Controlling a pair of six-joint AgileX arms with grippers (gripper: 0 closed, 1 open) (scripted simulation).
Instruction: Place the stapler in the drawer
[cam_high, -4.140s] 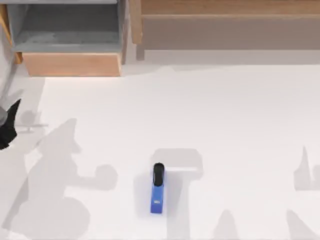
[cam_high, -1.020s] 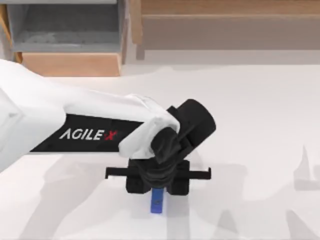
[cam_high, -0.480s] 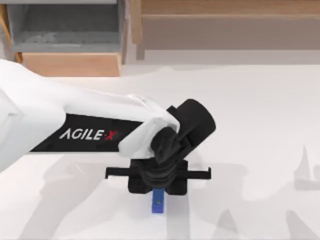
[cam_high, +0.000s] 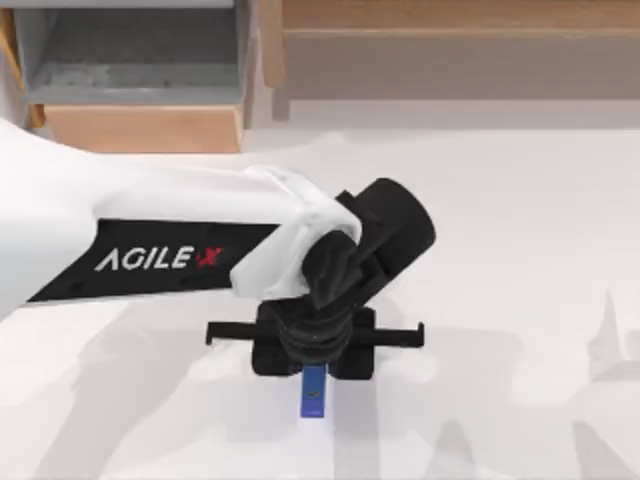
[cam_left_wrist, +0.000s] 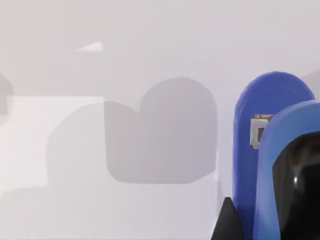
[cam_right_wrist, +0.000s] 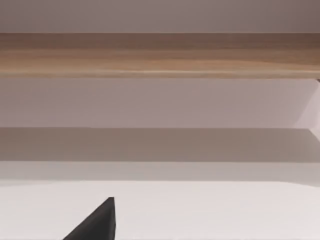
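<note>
My left pincer pinches the blue stapler near the table's front edge; the drawer sits at the back-left corner.

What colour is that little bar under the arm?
Blue; the stapler shows it best in the left wrist view.

- The counter is plain white and carries soft grey shadows.
- The blue stapler sits near its front edge, about mid-width.
- A wide brown wooden cabinet stands along its back edge.
</note>
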